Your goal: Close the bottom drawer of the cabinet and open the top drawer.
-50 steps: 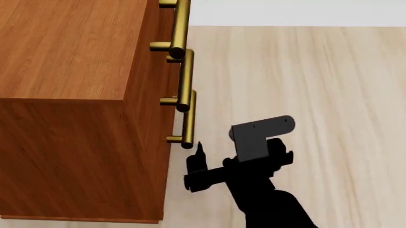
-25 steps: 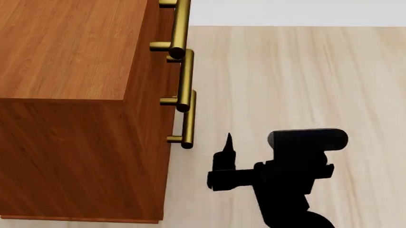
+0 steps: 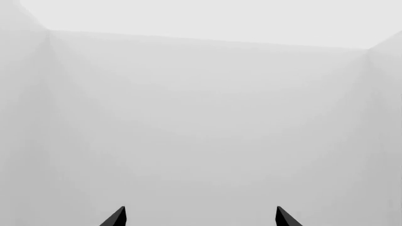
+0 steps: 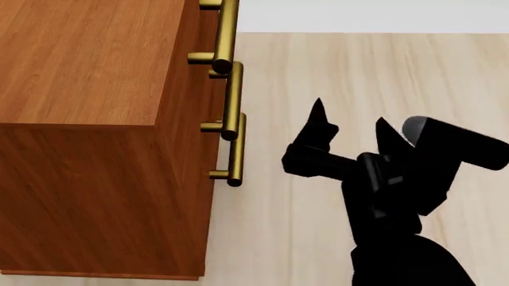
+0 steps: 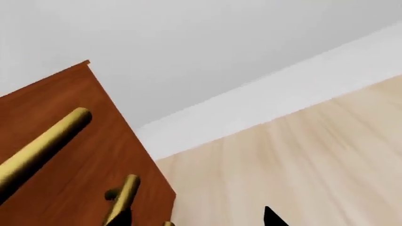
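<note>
The cabinet (image 4: pixel 80 65) fills the left of the head view, seen from above, its front facing right. Three brass handles run down that front: the top drawer handle (image 4: pixel 228 30), a middle one (image 4: pixel 233 98), and the bottom drawer handle (image 4: pixel 236 149). All three drawer fronts look flush. My right gripper (image 4: pixel 350 113) hangs open to the right of the handles, touching nothing. In the right wrist view the cabinet (image 5: pixel 94 155) and two brass bars (image 5: pixel 44 146) lie beyond the open right gripper (image 5: pixel 195 219). My left gripper (image 3: pixel 199 219) is open and faces bare grey walls.
Pale wood floor (image 4: pixel 374 65) stretches to the right of the cabinet up to a white wall (image 4: pixel 358 15). The black right arm (image 4: pixel 397 238) comes up from the lower right of the head view.
My right gripper has drawn away from the bottom drawer handle, moving right and upward in the head view. It has turned so both fingertips now show, spread apart.
</note>
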Robot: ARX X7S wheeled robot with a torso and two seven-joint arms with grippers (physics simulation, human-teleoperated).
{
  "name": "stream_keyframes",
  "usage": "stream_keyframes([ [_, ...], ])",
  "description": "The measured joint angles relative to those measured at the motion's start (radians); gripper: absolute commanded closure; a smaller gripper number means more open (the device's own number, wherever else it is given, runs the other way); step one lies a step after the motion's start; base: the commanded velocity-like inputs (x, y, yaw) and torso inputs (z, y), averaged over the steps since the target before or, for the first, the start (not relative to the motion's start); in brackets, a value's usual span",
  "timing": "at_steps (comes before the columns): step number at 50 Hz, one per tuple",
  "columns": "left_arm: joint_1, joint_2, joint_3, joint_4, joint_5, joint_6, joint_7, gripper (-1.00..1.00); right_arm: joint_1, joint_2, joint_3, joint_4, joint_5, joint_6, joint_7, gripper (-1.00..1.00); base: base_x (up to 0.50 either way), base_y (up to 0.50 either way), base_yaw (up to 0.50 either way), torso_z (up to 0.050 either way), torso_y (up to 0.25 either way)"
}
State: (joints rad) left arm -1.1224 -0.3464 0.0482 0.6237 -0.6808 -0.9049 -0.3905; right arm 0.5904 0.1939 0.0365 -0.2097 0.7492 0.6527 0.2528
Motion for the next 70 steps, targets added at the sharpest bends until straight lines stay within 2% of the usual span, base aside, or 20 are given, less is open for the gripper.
stream_keyframes([
  [19,-0.007,-0.002,0.002,0.004,-0.014,-0.004,-0.009,-1.0,0.043,-0.08,0.164,-0.087,0.262,0.037,0.129,-1.0,0.0,0.0,0.0,0.0,0.0],
  [33,-0.014,-0.003,0.006,0.009,-0.023,-0.009,-0.019,-1.0,0.068,-0.128,0.234,-0.136,0.479,0.047,0.232,-1.0,0.0,0.0,0.0,0.0,0.0],
  [50,-0.021,-0.007,0.001,0.015,-0.04,-0.017,-0.03,-1.0,0.089,-0.156,0.226,-0.149,0.683,0.018,0.309,-1.0,0.0,0.0,0.0,0.0,0.0],
  [70,-0.018,-0.018,-0.003,0.016,-0.05,-0.013,-0.036,-1.0,0.091,-0.155,0.149,-0.067,0.737,-0.048,0.287,-1.0,0.0,0.0,0.0,0.0,0.0],
])
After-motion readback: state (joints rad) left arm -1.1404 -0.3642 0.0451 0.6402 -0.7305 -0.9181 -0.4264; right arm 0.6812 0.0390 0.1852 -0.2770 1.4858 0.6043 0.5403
